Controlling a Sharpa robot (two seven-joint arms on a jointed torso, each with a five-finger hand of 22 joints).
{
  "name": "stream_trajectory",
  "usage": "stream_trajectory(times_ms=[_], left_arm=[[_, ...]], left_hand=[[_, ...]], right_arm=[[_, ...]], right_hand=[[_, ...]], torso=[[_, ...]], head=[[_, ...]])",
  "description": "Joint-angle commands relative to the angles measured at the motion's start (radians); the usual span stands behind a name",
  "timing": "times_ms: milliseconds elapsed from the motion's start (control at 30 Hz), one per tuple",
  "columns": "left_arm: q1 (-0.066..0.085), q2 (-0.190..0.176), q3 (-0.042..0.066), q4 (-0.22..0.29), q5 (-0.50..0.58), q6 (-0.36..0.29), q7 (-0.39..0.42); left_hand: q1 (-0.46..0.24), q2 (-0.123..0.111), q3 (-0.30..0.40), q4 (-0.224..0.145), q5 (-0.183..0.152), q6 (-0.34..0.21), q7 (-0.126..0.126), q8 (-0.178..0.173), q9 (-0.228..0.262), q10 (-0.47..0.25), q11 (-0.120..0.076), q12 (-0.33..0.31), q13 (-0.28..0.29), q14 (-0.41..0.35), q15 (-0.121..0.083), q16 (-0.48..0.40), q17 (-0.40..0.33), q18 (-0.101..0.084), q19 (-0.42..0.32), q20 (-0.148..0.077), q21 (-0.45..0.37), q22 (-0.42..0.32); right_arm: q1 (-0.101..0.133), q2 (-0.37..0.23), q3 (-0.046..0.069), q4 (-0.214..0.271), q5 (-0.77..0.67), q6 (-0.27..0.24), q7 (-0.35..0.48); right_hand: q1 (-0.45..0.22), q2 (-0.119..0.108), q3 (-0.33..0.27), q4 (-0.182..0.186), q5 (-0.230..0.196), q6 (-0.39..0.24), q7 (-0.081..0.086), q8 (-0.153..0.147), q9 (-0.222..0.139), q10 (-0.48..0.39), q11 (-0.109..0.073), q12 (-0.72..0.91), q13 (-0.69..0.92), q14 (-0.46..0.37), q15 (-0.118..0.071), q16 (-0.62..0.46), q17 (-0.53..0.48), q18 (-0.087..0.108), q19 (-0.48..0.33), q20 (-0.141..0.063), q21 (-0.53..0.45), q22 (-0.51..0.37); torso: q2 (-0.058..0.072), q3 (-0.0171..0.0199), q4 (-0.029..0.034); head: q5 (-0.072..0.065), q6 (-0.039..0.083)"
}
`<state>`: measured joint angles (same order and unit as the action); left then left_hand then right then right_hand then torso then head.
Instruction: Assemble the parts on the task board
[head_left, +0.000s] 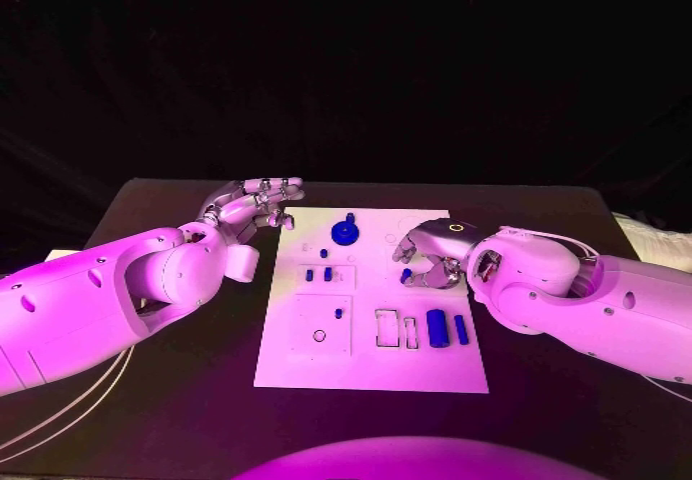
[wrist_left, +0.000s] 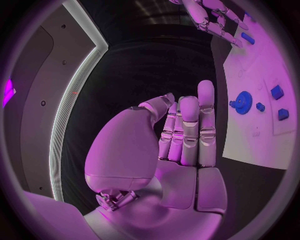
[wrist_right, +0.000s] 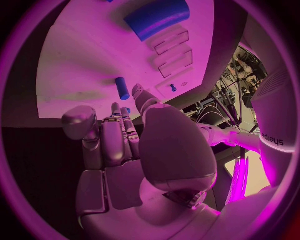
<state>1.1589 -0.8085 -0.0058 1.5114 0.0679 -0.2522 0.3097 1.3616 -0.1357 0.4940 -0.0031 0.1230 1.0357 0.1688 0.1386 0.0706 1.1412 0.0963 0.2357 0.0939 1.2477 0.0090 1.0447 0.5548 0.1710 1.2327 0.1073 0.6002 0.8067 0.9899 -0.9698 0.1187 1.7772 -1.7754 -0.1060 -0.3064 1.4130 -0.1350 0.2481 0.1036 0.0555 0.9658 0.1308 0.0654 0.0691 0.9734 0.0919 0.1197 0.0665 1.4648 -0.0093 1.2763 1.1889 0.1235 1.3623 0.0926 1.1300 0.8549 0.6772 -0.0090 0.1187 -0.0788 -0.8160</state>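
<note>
the white flat task board (head_left: 372, 360) carries a big blue cylinder (head_left: 436, 324), long axis pointing away from the robot. right hand (head_left: 428, 253) curls over a small blue peg (head_left: 405, 274) (grip unclear); left hand (head_left: 254, 207) is empty, fingers apart.

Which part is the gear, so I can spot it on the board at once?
Start from the white task board in the middle of the black table. Look at its far end, between the two hands: the gear lies there. It is the one round, toothed blue piece; the other blue parts are small blocks or plain cylinders.
</note>
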Motion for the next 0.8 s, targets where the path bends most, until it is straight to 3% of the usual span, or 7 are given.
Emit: stream_trajectory(times_ms=[33, 167, 367, 800], left_arm=[[0.000, 0.002, 0.000, 0.000, -0.011, 0.025, 0.001], [-0.001, 0.001, 0.000, 0.000, -0.012, 0.025, 0.000], [-0.001, 0.001, 0.000, 0.001, -0.012, 0.026, -0.001], [-0.001, 0.000, 0.000, 0.000, -0.012, 0.026, -0.002]], left_hand=[[0.006, 0.007, -0.002, -0.006, -0.001, -0.004, 0.004, 0.005, -0.001, -0.009, -0.001, 0.003, 0.001, -0.007, 0.000, -0.005, -0.001, 0.012, -0.006, 0.000, -0.003, -0.001], [0.006, 0.007, -0.002, -0.006, -0.001, -0.004, 0.004, 0.005, -0.001, -0.009, -0.001, 0.003, 0.001, -0.007, 0.000, -0.005, -0.001, 0.012, -0.006, 0.000, -0.003, -0.001], [0.006, 0.007, -0.002, -0.006, -0.001, -0.004, 0.004, 0.005, -0.001, -0.009, -0.001, 0.003, 0.001, -0.007, 0.000, -0.005, -0.001, 0.012, -0.006, 0.000, -0.003, -0.001], [0.006, 0.007, -0.002, -0.006, -0.001, -0.004, 0.004, 0.005, -0.001, -0.009, -0.001, 0.003, 0.001, -0.007, 0.000, -0.005, -0.001, 0.012, -0.006, 0.000, -0.003, -0.001]], right_arm=[[-0.002, 0.007, -0.001, -0.005, -0.028, 0.057, -0.011], [-0.005, 0.014, -0.002, -0.010, -0.036, 0.059, -0.013], [-0.007, 0.017, -0.003, -0.016, -0.042, 0.071, -0.016], [-0.008, 0.019, -0.003, -0.016, -0.061, 0.060, -0.022]], right_hand=[[0.012, 0.010, -0.004, 0.001, 0.000, 0.010, -0.002, 0.002, 0.002, 0.027, -0.005, 0.018, 0.003, 0.038, 0.000, -0.006, -0.003, 0.003, 0.000, -0.002, -0.007, -0.001], [0.025, 0.033, 0.015, 0.003, -0.002, 0.041, 0.004, 0.009, 0.005, 0.070, -0.009, 0.043, 0.002, 0.037, 0.001, -0.010, -0.008, 0.003, 0.002, 0.000, -0.007, 0.000], [0.037, 0.049, 0.050, 0.006, -0.003, 0.092, 0.006, 0.021, 0.010, 0.125, -0.013, 0.059, -0.001, 0.036, 0.000, -0.013, -0.013, 0.003, 0.006, 0.000, -0.004, 0.004], [0.040, 0.043, 0.073, 0.005, -0.002, 0.113, 0.003, 0.021, 0.010, 0.149, -0.017, 0.051, -0.003, 0.035, -0.004, -0.016, -0.018, 0.003, 0.008, -0.004, -0.004, 0.004]], torso=[[0.001, 0.0000, 0.0014], [0.000, -0.0010, 0.0002], [0.000, -0.0012, -0.0009], [-0.001, -0.0010, -0.0006]], head=[[0.000, -0.001], [0.002, -0.003], [0.004, -0.006], [0.004, -0.007]])
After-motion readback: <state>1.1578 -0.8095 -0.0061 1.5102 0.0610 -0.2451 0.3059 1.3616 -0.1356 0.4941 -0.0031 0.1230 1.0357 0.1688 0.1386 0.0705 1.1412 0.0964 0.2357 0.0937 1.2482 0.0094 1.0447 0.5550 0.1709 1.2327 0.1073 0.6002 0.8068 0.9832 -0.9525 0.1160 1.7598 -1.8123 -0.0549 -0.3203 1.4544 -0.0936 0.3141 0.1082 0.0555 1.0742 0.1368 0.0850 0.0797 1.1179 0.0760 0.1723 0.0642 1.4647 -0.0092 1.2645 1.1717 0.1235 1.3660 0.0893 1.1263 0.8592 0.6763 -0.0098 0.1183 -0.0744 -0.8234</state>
